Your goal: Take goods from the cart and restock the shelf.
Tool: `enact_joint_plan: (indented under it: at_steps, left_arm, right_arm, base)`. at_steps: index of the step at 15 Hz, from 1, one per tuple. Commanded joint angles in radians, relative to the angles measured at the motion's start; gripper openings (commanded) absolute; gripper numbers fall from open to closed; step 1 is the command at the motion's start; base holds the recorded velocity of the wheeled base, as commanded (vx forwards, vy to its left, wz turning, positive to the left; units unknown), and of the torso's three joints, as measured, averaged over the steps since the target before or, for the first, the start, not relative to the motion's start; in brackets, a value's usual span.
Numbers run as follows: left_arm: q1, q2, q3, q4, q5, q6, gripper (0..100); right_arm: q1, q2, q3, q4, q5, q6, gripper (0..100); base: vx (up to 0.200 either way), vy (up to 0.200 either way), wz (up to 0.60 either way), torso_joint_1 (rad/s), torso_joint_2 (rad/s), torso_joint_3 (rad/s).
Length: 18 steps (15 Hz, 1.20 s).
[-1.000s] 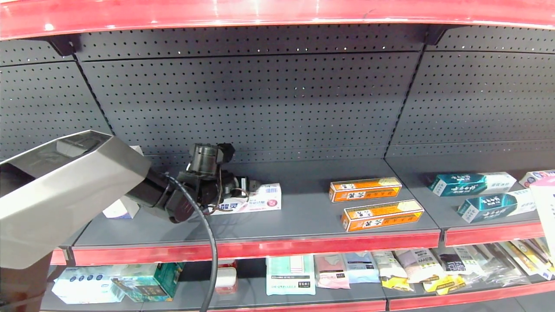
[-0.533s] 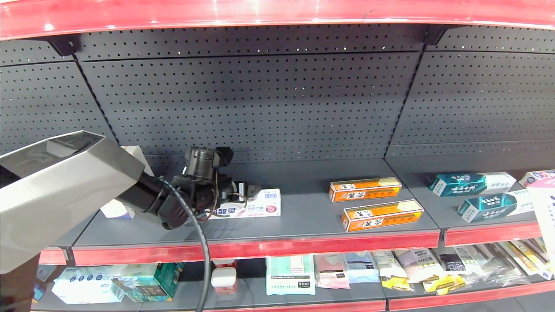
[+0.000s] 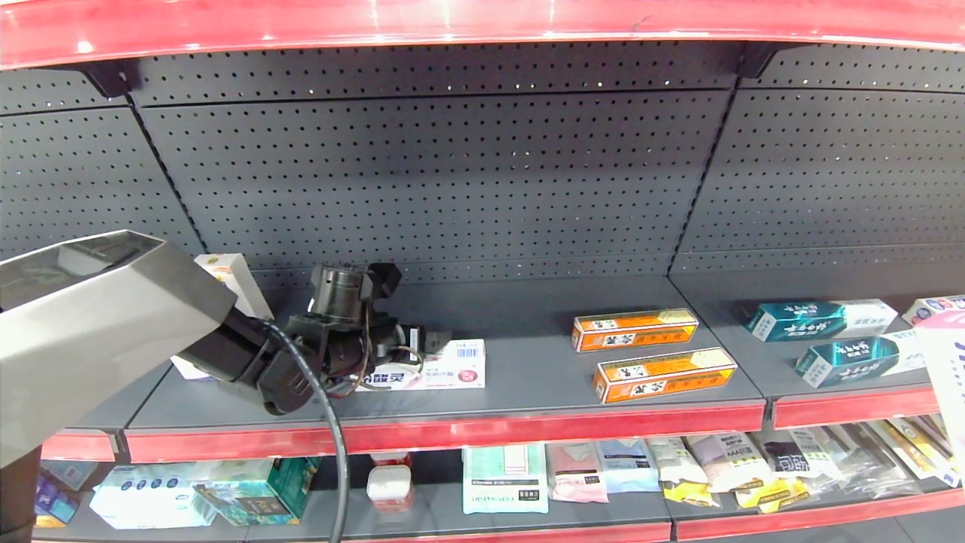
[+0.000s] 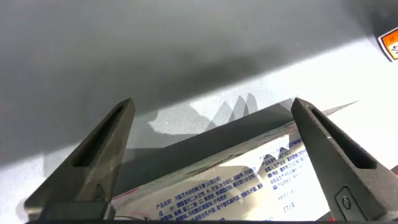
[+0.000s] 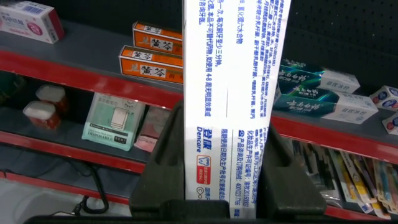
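Left fingers: the fingers (image 4: 102, 149) stand wide apart, gripping nothing, with a white box (image 4: 249, 180) showing in the gap between them; I cannot tell whether either finger touches it.
Left gripper: the left gripper (image 3: 433, 339) sits low over the shelf (image 3: 452, 431), at the left end of that box.
White box: it lies flat on the shelf board, in the left half, about midway between the back panel and the red front edge.
Right fingers: clamped on the two long sides of a second white box (image 5: 236, 56), which stands upright between them.
Right gripper: the right gripper (image 5: 225, 134) hangs in front of the shelf, off the board.
Neighbours: two orange boxes (image 3: 635, 329) lie flat in the right half of the same board, well apart from the white box; two green boxes (image 3: 820, 318) lie on the next board to the right.
Step in hand: by the look of it, drawing the flat white box toward the front edge. One box is already down and let go; the other has yet to be shelved.
Next move: the left arm should likely go on drawing its box toward the front edge. The right arm must then turn its box flat and set it on bare board near the first.
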Motion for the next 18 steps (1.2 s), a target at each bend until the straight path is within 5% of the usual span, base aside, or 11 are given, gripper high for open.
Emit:
enact_joint_plan:
  at_steps: [1, 18]
  left_arm:
    - [0.000, -0.010, 0.028, -0.011, 0.000, -0.001, 100]
    - [-0.002, -0.099, 0.132, -0.014, -0.017, -0.001, 100]
  right_arm:
    - [0.000, 0.001, 0.000, 0.000, 0.000, 0.000, 0]
    - [0.000, 0.000, 0.003, 0.000, 0.003, 0.001, 0]
  base:
    - [0.000, 0.000, 0.00, 0.000, 0.00, 0.000]
    - [0.000, 0.000, 0.00, 0.000, 0.00, 0.000]
